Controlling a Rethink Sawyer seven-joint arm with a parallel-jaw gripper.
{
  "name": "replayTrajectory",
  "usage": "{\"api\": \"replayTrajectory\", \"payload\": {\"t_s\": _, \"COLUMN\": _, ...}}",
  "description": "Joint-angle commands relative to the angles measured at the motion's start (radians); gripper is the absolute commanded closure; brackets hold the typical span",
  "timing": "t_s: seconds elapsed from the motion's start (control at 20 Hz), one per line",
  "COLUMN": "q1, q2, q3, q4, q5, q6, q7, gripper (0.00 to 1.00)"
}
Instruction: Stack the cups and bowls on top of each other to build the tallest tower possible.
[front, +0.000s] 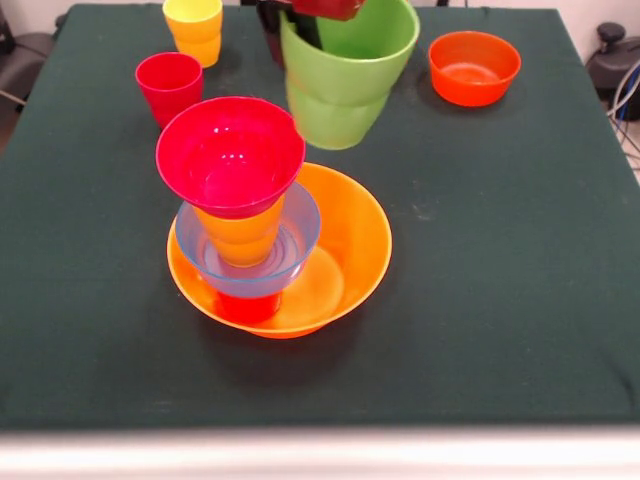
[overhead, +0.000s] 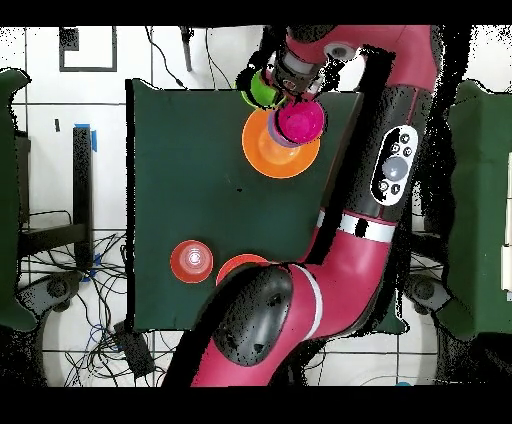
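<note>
**Green cup aloft beside a five-piece tower**

Tower first: its base is a wide orange bowl on the dark green table. Inside that bowl a small red piece carries a light blue bowl; an orange cup stands in the blue bowl, and a magenta bowl sits on top, mouth up. The upper pieces stand off-centre, toward one side of the base bowl.

A green cup hangs tilted above the table, just in front of the tower, to its right, its mouth turned partly to the front camera. The gripper meets it at the rim on the left side; the fingers appear to be clamped on that rim, one dark finger showing inside the mouth.

Elsewhere, a red cup and a yellow cup stand near the far edge, close together. An orange-red bowl sits well apart from them, near the other far corner. Bare cloth lies all round the tower, widest toward the near edge and on the side under the orange-red bowl.
</note>
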Motion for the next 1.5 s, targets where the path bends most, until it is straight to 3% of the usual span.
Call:
{"api": "replayTrajectory", "payload": {"t_s": 0.05, "q1": -0.050, "q2": -0.030, "q3": 0.333, "q4": 0.024, "q5": -0.283, "q6": 0.158, "q7": -0.209, "gripper": 1.00}}
{"api": "replayTrajectory", "payload": {"t_s": 0.55, "q1": -0.093, "q2": -0.021, "q3": 0.532, "q4": 0.028, "q5": -0.474, "q6": 0.186, "q7": -0.241, "gripper": 1.00}}
{"api": "replayTrajectory", "payload": {"t_s": 0.95, "q1": -0.128, "q2": 0.001, "q3": 0.620, "q4": 0.035, "q5": -0.557, "q6": 0.184, "q7": -0.289, "gripper": 1.00}}
{"api": "replayTrajectory", "payload": {"t_s": 1.5, "q1": -0.153, "q2": 0.003, "q3": 0.667, "q4": 0.051, "q5": -0.608, "q6": 0.189, "q7": -0.315, "gripper": 1.00}}
